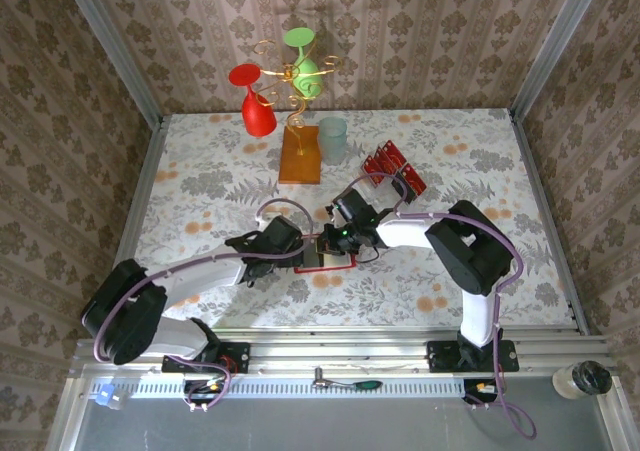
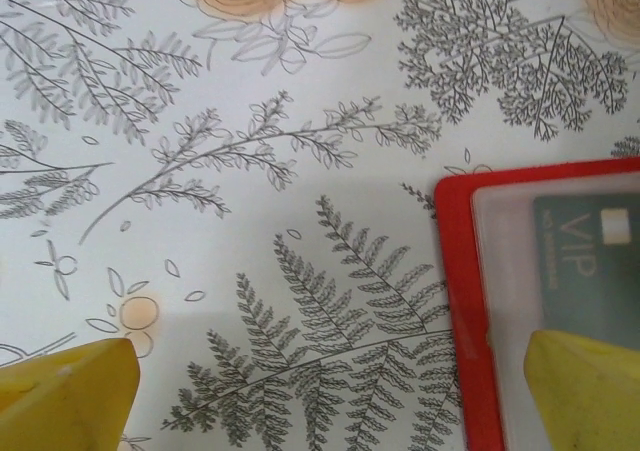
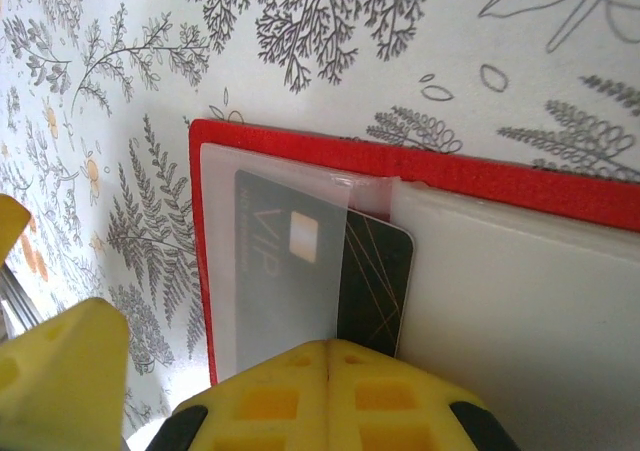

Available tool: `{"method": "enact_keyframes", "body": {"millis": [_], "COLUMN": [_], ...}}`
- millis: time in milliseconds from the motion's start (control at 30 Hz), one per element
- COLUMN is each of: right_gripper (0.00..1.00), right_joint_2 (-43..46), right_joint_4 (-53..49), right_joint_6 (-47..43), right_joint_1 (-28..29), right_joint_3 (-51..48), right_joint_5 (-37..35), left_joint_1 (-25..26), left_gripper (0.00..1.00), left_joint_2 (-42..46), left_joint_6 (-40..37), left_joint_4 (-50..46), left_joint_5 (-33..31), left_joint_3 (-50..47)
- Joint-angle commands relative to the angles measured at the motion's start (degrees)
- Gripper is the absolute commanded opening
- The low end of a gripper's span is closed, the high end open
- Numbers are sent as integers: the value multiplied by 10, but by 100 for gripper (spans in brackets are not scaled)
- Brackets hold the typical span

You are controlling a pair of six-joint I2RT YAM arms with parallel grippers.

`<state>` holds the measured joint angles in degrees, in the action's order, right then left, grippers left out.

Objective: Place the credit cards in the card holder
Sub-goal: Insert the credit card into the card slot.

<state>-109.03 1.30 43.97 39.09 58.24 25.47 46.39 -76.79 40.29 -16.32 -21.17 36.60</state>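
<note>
Red card holder (image 1: 325,258) (image 2: 455,301) (image 3: 200,221) open, flat on floral bench (image 1: 200,186); dark VIP card (image 3: 375,271) (image 2: 590,261) partly tucked under pale pocket. Other red cards (image 1: 392,169) clustered well apart, far right.

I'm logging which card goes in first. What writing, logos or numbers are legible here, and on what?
"VIP": on the dark card partly tucked into the red wallet, legible in both wrist views.
Tiny print line beside it on that card: too blurred to read.
Print on the red cards in the overhead view: too small to read.
</note>
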Motion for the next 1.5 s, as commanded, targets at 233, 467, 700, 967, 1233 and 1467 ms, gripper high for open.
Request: {"method": "enact_keyframes", "body": {"millis": [233,467,700,967,1233,1467], "right_gripper": [12,12,7,5,3,2], "right_joint_2": [34,57,30,-3,-31,-43], "right_joint_4": [-52,-101,-107,-107,-106,-98], "right_joint_6": [-5,-43,-54,-55,-52,-40], "right_joint_1": [4,0,0,0,10,18], "right_joint_3": [12,22,38,55,77,85], "right_joint_5": [-20,-60,-59,-57,-47,-41], "left_joint_1": [-8,-7,-7,-7,-7,-8], "left_gripper": [100,100,100,100,100,100], "left_joint_2": [-18,-30,-31,-31,-34,-31], "left_joint_6": [11,11,11,12,13,14], "left_joint_4": [0,3,4,5,12,12], "left_joint_5": [14,9,6,7,9,11], "left_joint_3": [-35,-36,-40,-43,-46,-41]}}
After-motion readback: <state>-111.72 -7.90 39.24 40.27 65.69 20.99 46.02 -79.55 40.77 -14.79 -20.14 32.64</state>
